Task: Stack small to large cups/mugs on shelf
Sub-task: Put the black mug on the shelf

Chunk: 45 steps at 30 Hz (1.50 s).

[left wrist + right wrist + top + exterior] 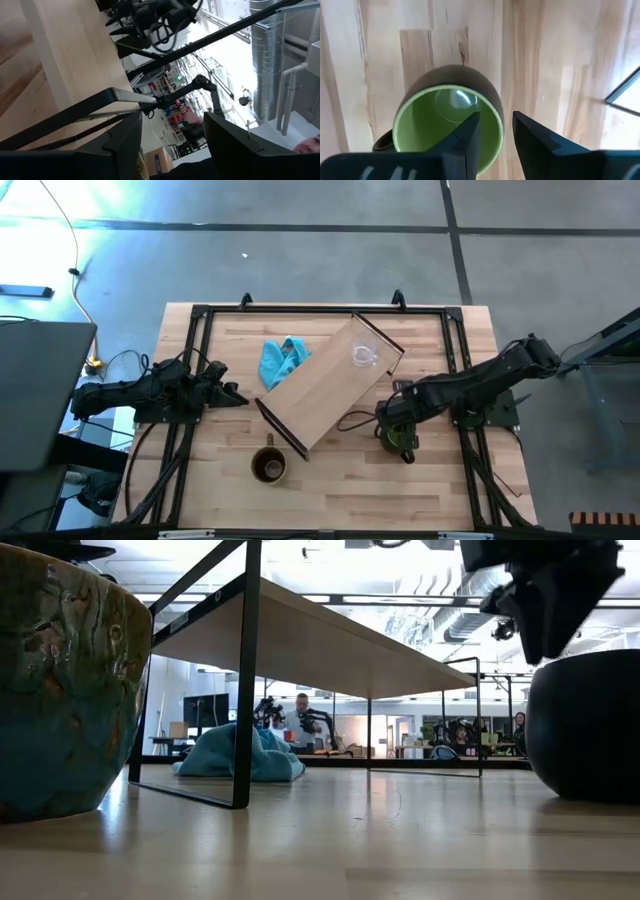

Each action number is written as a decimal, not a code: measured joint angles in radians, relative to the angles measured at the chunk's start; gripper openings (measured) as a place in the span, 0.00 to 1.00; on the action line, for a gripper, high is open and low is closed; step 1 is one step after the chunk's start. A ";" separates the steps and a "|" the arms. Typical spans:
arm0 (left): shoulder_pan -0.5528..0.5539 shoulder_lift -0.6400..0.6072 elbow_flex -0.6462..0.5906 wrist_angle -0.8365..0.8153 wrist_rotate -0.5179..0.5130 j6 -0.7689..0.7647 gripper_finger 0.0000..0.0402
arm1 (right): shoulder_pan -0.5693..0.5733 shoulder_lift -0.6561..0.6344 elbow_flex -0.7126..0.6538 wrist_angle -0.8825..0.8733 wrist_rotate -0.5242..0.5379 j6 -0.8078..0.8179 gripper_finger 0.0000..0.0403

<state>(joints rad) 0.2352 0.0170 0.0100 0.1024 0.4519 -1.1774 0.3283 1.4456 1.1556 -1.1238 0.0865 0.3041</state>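
Right wrist view: we are seeing our right gripper (495, 132) straddling the green mug's (447, 122) rim, jaws parted, ungripped; closing off-centre risks tipping it. Left gripper (232, 393) is idling, jaws released.

The wooden table (440, 490) has black rails along its edges. On it the shelf (330, 385), a long pale board on thin black end frames, stands diagonally near the middle. A small clear glass cup (363, 356) stands on the shelf's far end. A blue cloth (281, 360) lies on the table, just beside the shelf on its far left side. The brown mug (269, 465) stands upright on the table at the shelf's near end. The green mug (398, 438) stands on the table to the shelf's right.
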 joint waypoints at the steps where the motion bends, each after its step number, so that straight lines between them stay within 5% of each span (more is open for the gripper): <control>1: 0.000 0.000 0.000 0.000 0.000 0.002 0.50 | 0.000 0.000 0.012 -0.009 0.003 -0.006 0.26; 7: 0.000 0.000 0.000 0.000 0.000 0.002 0.50 | 0.017 0.000 0.060 -0.086 -0.041 0.074 0.26; 18: 0.000 0.000 0.000 0.000 0.000 0.002 0.50 | 0.066 0.000 0.068 -0.213 -0.035 0.838 0.26; 23: 0.000 0.000 0.000 0.000 0.000 0.002 0.50 | 0.079 0.000 0.068 -0.164 -0.034 1.041 0.26; 45: 0.000 0.000 0.000 0.000 0.036 0.002 0.50 | 0.106 0.000 0.041 -0.216 -0.113 1.251 0.26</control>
<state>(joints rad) 0.2350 0.0170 0.0101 0.1020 0.4874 -1.1755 0.4347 1.4456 1.1965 -1.3395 -0.0269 1.5554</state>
